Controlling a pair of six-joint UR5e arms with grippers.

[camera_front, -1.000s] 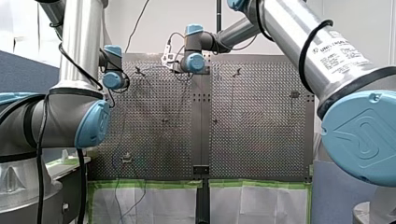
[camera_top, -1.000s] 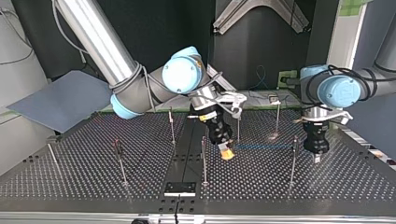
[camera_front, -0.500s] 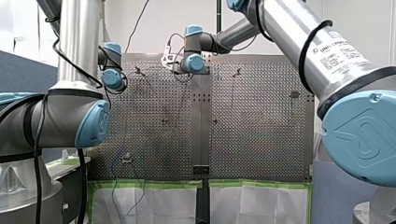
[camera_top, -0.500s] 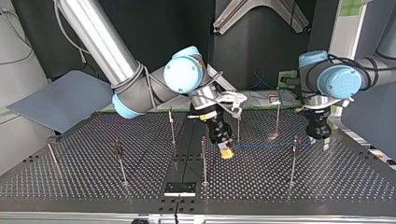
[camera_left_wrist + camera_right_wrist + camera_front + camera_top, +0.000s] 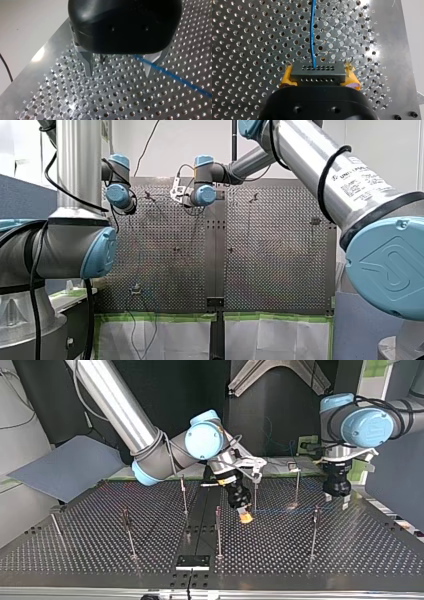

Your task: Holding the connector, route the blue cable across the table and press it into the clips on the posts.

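Note:
My right gripper (image 5: 318,75) has its yellow pads shut on a black connector (image 5: 317,71). The thin blue cable (image 5: 312,32) runs from the connector straight ahead over the perforated table (image 5: 249,37). In the top view this gripper (image 5: 244,516) hangs low beside a middle post (image 5: 255,497). From it the cable (image 5: 280,509) stretches toward a clip post (image 5: 314,530) at the view's right. My left gripper (image 5: 119,72) is open, its metal fingers (image 5: 88,66) above the plate holding nothing. The cable (image 5: 175,77) passes over one finger. In the top view my left gripper (image 5: 343,504) hovers behind that post.
Several thin posts stand on the plate, such as those at the top view's left (image 5: 129,532) and middle (image 5: 218,532). A black block (image 5: 192,561) sits at the near edge. A grey sheet (image 5: 65,467) lies off the table at the left.
My left gripper has lifted off the table and drawn back toward the far edge in the top view. My right gripper, with the connector, has shifted slightly rightward and back there.

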